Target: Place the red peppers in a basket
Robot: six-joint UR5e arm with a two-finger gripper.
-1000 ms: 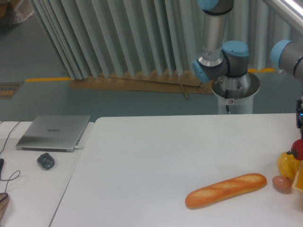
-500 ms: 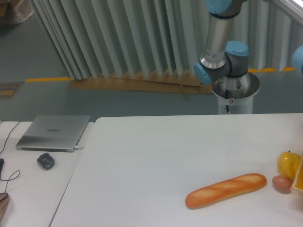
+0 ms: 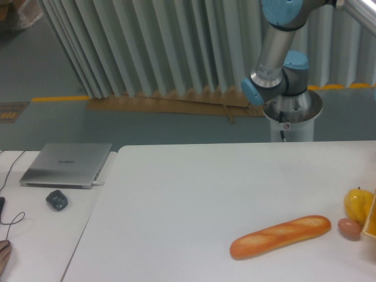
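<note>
Red pepper and tool are not being shown now, so the tool's state cannot be told. Only the arm [image 3: 271,56] is being seen above the desk [image 3: 194,194]. The pepper should be carried slowly and let go low over the basket.

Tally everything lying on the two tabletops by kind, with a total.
Bread loaf: 1
Yellow pepper: 1
Small pinkish-brown round item: 1
Laptop: 1
Computer mouse: 1
Black corded device: 1
Total: at least 6
No red pepper is in view, and the yellow thing cut off by the right edge is left uncounted.
</note>
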